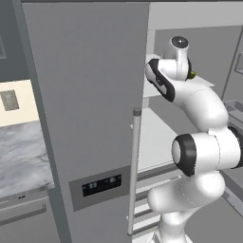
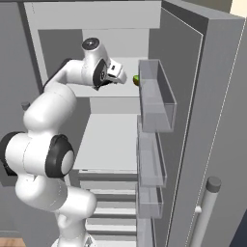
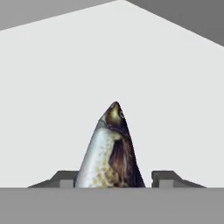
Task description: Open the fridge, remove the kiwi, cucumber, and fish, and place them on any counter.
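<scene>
**Fingers either side of the fish on the upper fridge shelf**

The tall light-grey two-door fridge (image 2: 212,96) stands with its right door swung open; the left door, with its long bar handle (image 1: 134,171) and dark display panel (image 1: 101,185), is shut. Inside, a white upper shelf (image 2: 120,91) carries a small bright green oblong cucumber (image 2: 136,80) near its right edge, just beside the clear door bin (image 2: 157,96). The wide white shelf below (image 2: 108,144) has plenty of free surface.

The white arm reaches in over the upper shelf, the gripper (image 2: 119,76) close to the cucumber, with the fridge wall and door bins hemming it in on the right.

The hand view adds the small silver-and-brown fish (image 3: 109,151), lying on the shelf between the two dark fingers (image 3: 164,178), which stand partly open on each side; whether they touch it I cannot tell. The left base view brings in the grey-white marbled bench (image 1: 23,156).
</scene>
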Tool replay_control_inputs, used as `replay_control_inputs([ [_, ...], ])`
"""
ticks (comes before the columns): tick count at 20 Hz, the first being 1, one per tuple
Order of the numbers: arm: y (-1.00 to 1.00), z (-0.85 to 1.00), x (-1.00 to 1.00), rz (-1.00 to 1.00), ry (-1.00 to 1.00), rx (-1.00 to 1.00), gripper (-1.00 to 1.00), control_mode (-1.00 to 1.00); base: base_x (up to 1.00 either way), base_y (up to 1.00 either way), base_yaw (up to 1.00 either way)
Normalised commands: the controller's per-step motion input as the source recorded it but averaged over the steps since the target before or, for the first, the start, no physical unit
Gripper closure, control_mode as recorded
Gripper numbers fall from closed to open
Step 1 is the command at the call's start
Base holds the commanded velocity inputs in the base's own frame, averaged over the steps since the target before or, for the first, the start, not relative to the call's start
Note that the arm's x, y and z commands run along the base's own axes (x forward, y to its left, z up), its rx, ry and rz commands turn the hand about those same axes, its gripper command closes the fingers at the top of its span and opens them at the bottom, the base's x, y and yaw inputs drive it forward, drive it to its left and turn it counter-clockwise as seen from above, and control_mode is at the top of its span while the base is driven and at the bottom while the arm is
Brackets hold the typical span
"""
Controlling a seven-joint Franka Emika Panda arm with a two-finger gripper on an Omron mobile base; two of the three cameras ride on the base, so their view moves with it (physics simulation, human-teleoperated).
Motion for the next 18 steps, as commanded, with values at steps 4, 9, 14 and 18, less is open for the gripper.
replay_control_inputs([
  [4,0.00,-0.48,0.00,0.00,0.00,0.00,1.00,-1.00,0.00,0.00,0.00],
  [9,0.00,-0.44,0.00,0.00,0.00,0.00,1.00,-1.00,0.00,0.00,0.00],
  [14,0.00,-0.07,0.00,0.00,0.00,0.00,1.00,-1.00,0.00,0.00,0.00],
  [18,0.00,-0.01,-0.04,0.00,0.00,0.00,1.00,-1.00,0.00,0.00,0.00],
])
